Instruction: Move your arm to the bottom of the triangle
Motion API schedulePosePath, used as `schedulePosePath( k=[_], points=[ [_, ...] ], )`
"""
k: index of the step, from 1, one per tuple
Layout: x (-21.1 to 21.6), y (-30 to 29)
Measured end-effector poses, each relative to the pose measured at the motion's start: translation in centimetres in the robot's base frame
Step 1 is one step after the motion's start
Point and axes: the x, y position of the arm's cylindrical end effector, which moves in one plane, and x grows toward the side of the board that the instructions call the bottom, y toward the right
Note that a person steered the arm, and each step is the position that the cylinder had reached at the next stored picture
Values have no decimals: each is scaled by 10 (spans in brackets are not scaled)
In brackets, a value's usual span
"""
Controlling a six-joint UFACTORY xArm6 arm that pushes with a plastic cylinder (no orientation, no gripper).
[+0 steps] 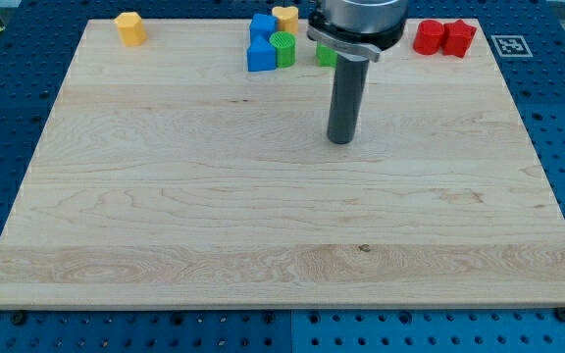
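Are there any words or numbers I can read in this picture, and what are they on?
No words or numbers can be read anywhere.
The only sign is a black-and-white square marker on the blue base, at the view's top right; it is a pattern, not letters.
The blocks, the wooden board and my tip carry no writing.

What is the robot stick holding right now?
Nothing. My tip rests on bare wooden board, apart from every block. It sits below the cluster with the blue blocks and green cylinder, touching none.
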Motion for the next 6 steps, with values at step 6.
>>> schedulePosePath(
  k=[6],
  points=[
    [-50,-134]
  ],
)
